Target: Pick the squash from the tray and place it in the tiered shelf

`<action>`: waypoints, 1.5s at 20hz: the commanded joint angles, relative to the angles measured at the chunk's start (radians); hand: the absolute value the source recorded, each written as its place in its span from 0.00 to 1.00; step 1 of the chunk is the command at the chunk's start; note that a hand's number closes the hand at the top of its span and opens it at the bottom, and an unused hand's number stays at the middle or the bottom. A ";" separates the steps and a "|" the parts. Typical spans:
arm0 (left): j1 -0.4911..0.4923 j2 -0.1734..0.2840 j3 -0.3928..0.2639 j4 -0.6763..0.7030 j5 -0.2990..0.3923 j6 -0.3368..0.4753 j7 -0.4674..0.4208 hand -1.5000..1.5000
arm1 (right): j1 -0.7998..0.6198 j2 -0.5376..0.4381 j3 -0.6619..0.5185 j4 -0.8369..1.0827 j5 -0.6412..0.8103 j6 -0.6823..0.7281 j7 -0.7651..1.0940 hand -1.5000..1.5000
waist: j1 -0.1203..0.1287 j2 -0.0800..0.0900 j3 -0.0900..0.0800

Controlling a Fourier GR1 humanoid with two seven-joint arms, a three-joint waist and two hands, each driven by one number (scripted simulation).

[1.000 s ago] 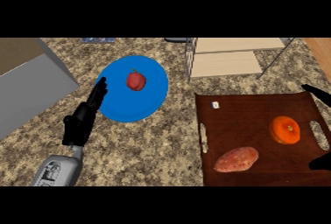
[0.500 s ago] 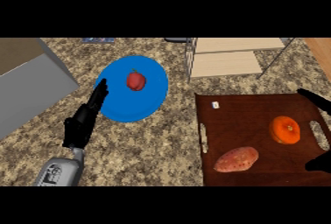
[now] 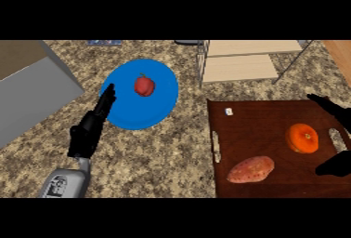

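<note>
The squash [image 3: 302, 138], round and orange, lies on the right half of the dark brown tray [image 3: 267, 116]. My right hand [image 3: 336, 165] comes in from the right edge, open. One finger [image 3: 328, 106] reaches over the tray above the squash and the thumb sits below it, neither touching it. Most of that hand is cut off by the edge. The tiered shelf [image 3: 240, 67], with pale wooden boards and a thin metal frame, stands behind the tray. My left hand [image 3: 86, 135] rests open on the counter at the left, fingers straight and pointing at the blue plate.
A sweet potato [image 3: 250, 169] lies at the tray's front left. A blue plate [image 3: 140, 111] holds a red pepper [image 3: 144, 85]. A grey box-like unit [image 3: 31, 100] fills the left side. A small white tag [image 3: 229, 111] sits on the tray's back left.
My right hand has crept leftward over the tray's right edge, nearer the squash. The left hand and all objects have stayed in place.
</note>
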 commanded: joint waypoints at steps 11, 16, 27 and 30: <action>-0.032 -0.053 0.027 0.032 -0.031 -0.014 0.006 0.50 | -0.066 0.076 -0.008 0.233 0.171 -0.074 -0.166 0.00 | 0.000 0.001 0.000; -0.023 -0.022 0.053 0.000 -0.036 -0.043 0.013 0.50 | -0.055 0.099 0.004 0.239 0.214 -0.078 -0.182 0.00 | 0.000 0.000 0.000; -0.002 -0.045 0.035 -0.031 -0.047 -0.055 0.031 0.50 | 0.013 0.061 0.049 0.208 0.303 -0.093 -0.314 1.00 | -0.003 0.000 0.000; 0.008 -0.019 0.076 0.016 -0.025 -0.081 -0.035 0.50 | -0.005 0.044 0.009 0.316 0.335 -0.188 -0.403 1.00 | 0.000 0.001 0.000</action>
